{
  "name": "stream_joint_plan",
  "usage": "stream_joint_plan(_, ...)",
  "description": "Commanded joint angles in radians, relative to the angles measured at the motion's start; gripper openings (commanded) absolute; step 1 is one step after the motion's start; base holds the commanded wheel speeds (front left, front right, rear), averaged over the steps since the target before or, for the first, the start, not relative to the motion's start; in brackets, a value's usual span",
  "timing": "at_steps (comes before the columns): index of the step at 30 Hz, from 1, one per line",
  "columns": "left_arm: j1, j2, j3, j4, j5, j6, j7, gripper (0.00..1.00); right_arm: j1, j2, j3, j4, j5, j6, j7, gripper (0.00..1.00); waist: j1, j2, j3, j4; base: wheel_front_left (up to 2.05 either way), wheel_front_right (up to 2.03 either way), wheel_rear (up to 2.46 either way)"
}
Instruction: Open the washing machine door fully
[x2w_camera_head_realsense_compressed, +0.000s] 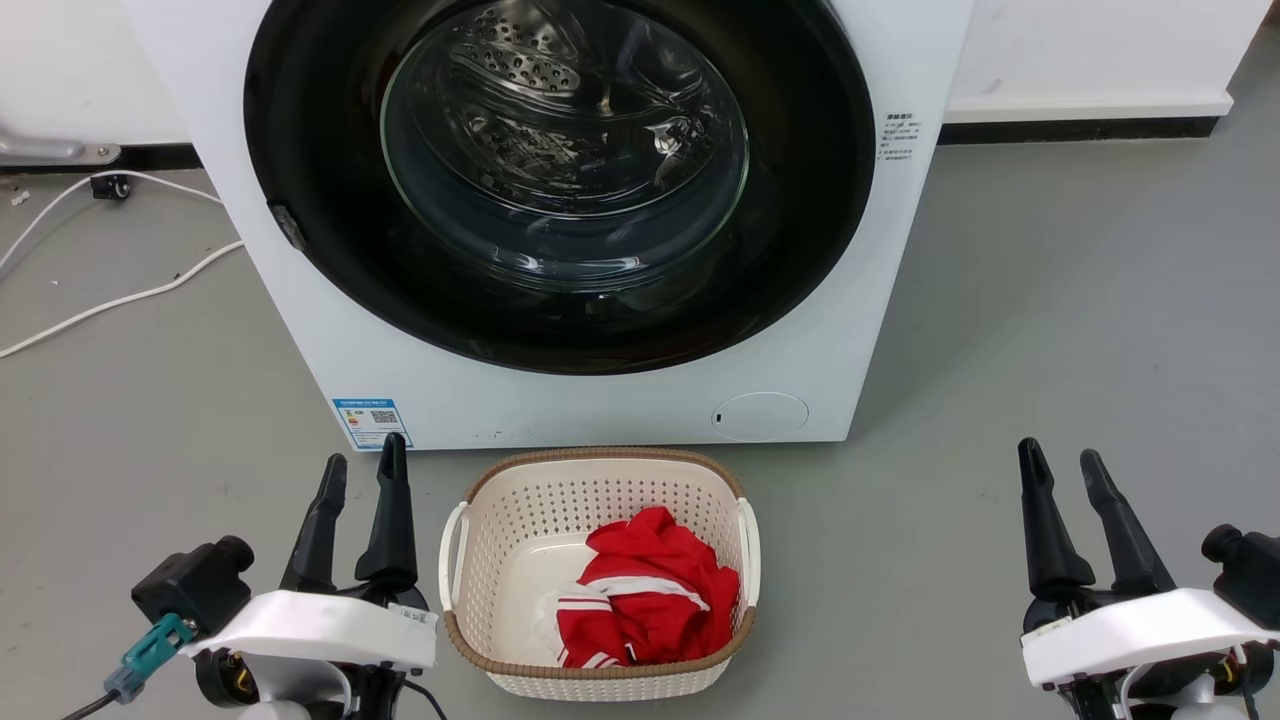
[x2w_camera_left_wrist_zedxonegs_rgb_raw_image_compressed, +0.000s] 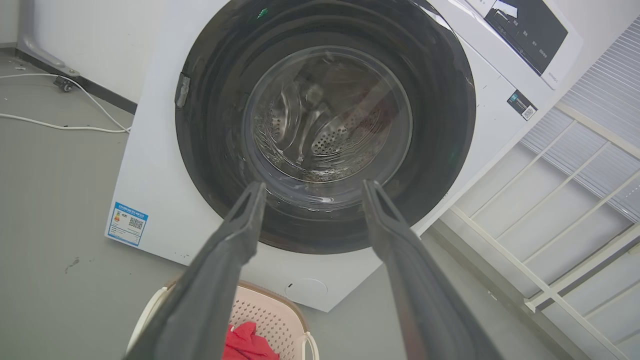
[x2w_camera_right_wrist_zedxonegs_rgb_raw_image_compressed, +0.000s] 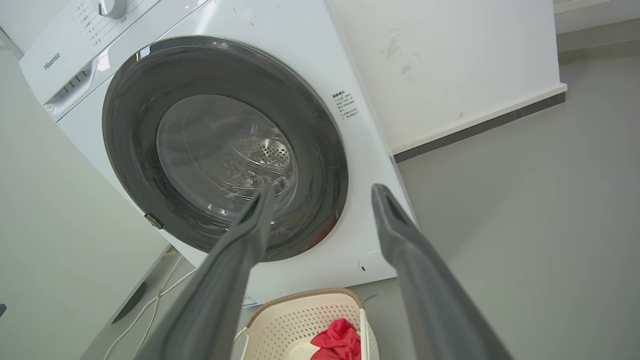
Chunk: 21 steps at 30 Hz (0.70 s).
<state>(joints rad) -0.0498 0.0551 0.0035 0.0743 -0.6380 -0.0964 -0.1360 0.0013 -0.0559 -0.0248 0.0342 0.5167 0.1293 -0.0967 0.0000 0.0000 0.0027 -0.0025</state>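
Observation:
The white washing machine (x2w_camera_head_realsense_compressed: 600, 400) stands straight ahead, and its round glossy black door (x2w_camera_head_realsense_compressed: 300, 120) lies closed flat against the front, the clear glass bowl (x2w_camera_head_realsense_compressed: 565, 140) showing the steel drum behind. A small grey latch tab (x2w_camera_head_realsense_compressed: 287, 226) sits on the door's left rim. My left gripper (x2w_camera_head_realsense_compressed: 362, 462) is open at the lower left, short of the machine, holding nothing. My right gripper (x2w_camera_head_realsense_compressed: 1062, 463) is open at the lower right, well clear of the machine. The left wrist view has the door (x2w_camera_left_wrist_zedxonegs_rgb_raw_image_compressed: 200, 130) beyond the open left gripper (x2w_camera_left_wrist_zedxonegs_rgb_raw_image_compressed: 314, 189); the right wrist view has the door (x2w_camera_right_wrist_zedxonegs_rgb_raw_image_compressed: 130, 130) beyond the open right gripper (x2w_camera_right_wrist_zedxonegs_rgb_raw_image_compressed: 322, 192).
A cream laundry basket (x2w_camera_head_realsense_compressed: 500, 500) with a red garment (x2w_camera_head_realsense_compressed: 650, 600) sits on the grey floor directly before the machine, between my arms. White cables (x2w_camera_head_realsense_compressed: 120, 295) trail on the floor at the left. A white wall with a dark skirting (x2w_camera_head_realsense_compressed: 1080, 128) runs behind.

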Motion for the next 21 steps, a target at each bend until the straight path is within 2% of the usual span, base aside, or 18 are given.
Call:
stream_joint_plan(1,-0.004,0.001,-0.003,-0.015,0.033,0.004,-0.011,1.0,-0.002,0.001,0.0,-0.019,-0.034,0.002,-0.002,1.0,0.0,0.0,0.001,0.0,0.0,0.0,0.0)
stream_joint_plan(21,0.009,-0.001,-0.028,-0.027,0.267,0.018,-0.058,1.0,0.018,0.003,-0.002,-0.053,-0.26,0.002,-0.008,1.0,0.0,0.0,0.0,0.008,0.0,0.0,0.0)
